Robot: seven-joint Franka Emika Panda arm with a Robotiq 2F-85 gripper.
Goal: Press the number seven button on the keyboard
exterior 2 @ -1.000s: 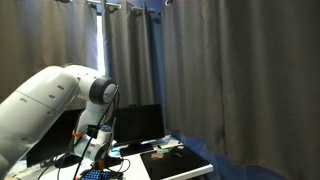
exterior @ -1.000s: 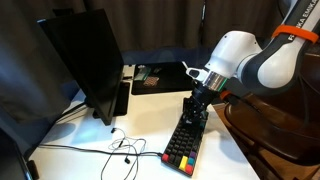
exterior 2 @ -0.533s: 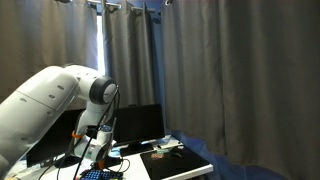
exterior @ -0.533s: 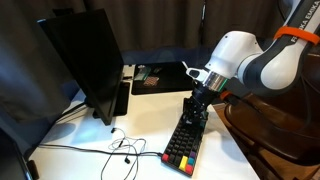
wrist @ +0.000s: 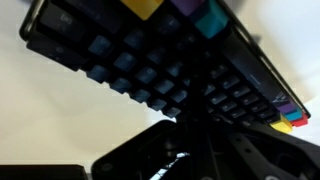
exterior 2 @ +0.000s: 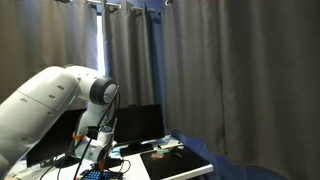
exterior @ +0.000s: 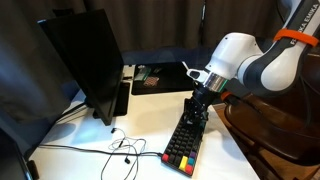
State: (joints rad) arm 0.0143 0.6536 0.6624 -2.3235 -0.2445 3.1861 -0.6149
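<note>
The compact black keyboard (exterior: 185,142) with coloured keys at its near end lies on the white table. It also shows at the bottom edge in an exterior view (exterior 2: 92,175). My gripper (exterior: 197,108) points down onto the keyboard's far half, fingers together, tips on or just above the keys. In the wrist view the keyboard (wrist: 150,60) crosses the frame, blurred and very close, with yellow, purple and teal keys at the top. The gripper (wrist: 195,120) shows as one dark closed mass against the keys. I cannot tell which key it touches.
A black monitor (exterior: 85,60) stands on the table, a black mat (exterior: 160,76) with small items behind the keyboard. Black earphone cables (exterior: 120,150) lie near the front. The table's edge (exterior: 235,150) is close beside the keyboard. Dark curtains hang behind.
</note>
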